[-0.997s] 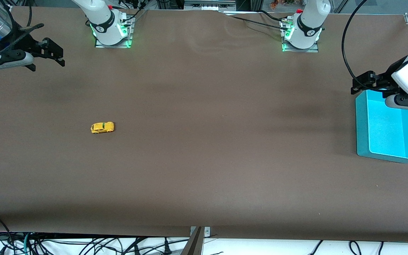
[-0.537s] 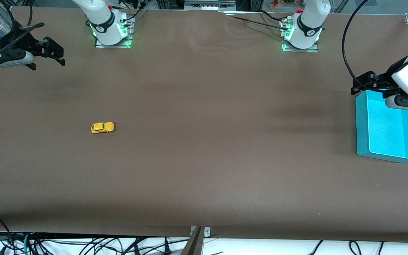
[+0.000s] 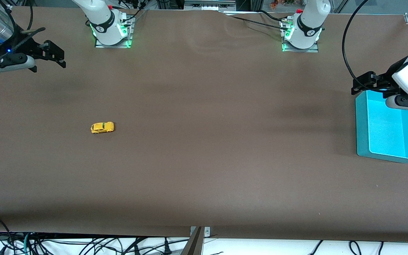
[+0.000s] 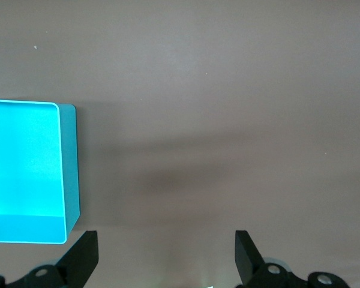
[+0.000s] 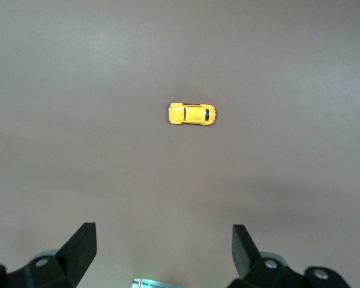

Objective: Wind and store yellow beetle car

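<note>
Car [image 3: 102,127] rests on the surface toward the right arm's end, near 8 o'clock of centre. Right tool [image 3: 53,56], released, is still high up and to one side of it; left tool [image 3: 365,83], released, waits over the bin [image 3: 362,124].

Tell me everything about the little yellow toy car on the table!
The tiny rounded yellow beetle car has a plain yellow roof, dark windows and dark wheels; it looks like glossy painted metal or plastic. It stands upright on its wheels, lying lengthwise along the table, on the brown table toward the right arm's end. Nothing else touches it; it sits alone, with only bare tabletop around it.
</note>
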